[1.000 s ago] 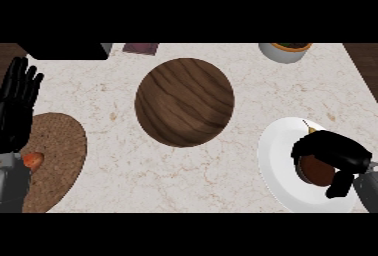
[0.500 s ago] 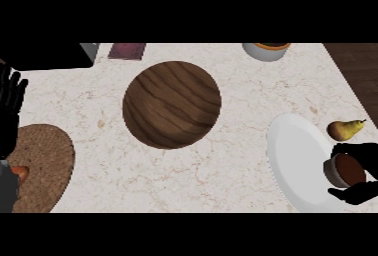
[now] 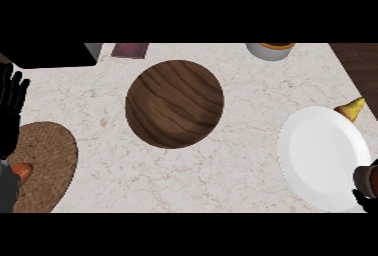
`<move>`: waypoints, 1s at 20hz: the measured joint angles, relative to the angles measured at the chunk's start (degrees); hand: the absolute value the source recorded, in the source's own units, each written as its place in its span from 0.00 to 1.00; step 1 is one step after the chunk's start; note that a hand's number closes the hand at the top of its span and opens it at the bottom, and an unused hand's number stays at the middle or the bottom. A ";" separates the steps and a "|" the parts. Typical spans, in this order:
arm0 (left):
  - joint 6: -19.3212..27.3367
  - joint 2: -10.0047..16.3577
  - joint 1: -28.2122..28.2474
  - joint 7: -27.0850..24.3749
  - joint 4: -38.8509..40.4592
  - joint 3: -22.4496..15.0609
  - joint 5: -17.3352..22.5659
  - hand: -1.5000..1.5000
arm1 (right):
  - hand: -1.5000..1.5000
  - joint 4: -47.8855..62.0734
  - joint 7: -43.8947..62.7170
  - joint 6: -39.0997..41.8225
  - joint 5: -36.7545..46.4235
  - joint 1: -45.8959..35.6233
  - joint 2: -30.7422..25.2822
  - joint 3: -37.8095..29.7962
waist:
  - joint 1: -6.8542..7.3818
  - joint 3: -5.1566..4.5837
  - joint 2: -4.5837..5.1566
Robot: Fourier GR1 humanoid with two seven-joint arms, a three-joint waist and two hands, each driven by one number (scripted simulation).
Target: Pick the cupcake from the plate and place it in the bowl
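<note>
Cupcake [image 3: 366,178] and right hand [image 3: 365,199] have shifted to the view's right edge, at the plate's [image 3: 317,150] lower-right rim. Both cropped: cupcake's axis and hand's grasp unreadable. Left hand [image 3: 11,107] rests at left edge, fingers straight, apart.

Wooden bowl [image 3: 175,104] centre; white plate [image 3: 319,150] right, cupcake [image 3: 367,178] at its rim.

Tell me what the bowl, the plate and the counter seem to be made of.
Bowl: looks like dark wood with a matt finish; wavy grain lines run across it. Plate: plain white and smooth, probably ceramic, though plastic is possible. Counter: pale stone, likely marble, going by its faint beige veins.
</note>
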 measured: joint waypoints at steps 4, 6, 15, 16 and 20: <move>-0.85 0.44 -0.04 0.64 -0.58 0.14 0.65 0.50 | 1.00 -16.60 5.59 4.57 -2.51 4.54 2.07 -1.68 | 0.68 0.08 0.13; -0.46 -0.38 -0.03 0.31 -0.54 -0.46 0.25 0.50 | 1.00 -24.09 7.19 7.85 -5.58 4.89 2.87 -2.51 | 0.94 0.11 0.19; -0.56 -1.07 -1.30 -0.03 0.10 -1.69 -0.55 0.50 | 1.00 -45.35 19.74 19.28 -14.01 -3.46 7.72 -1.16 | 2.57 0.15 0.51; -0.37 -1.24 -1.45 0.01 0.03 -1.98 -0.83 0.50 | 1.00 -45.52 21.31 19.96 -14.25 -5.44 9.01 -0.12 | 2.70 0.14 0.50; -0.92 -0.89 -2.49 0.30 0.72 -1.91 -0.50 0.50 | 1.00 -45.54 28.86 22.96 -14.86 -15.35 13.26 4.15 | 3.37 0.14 0.59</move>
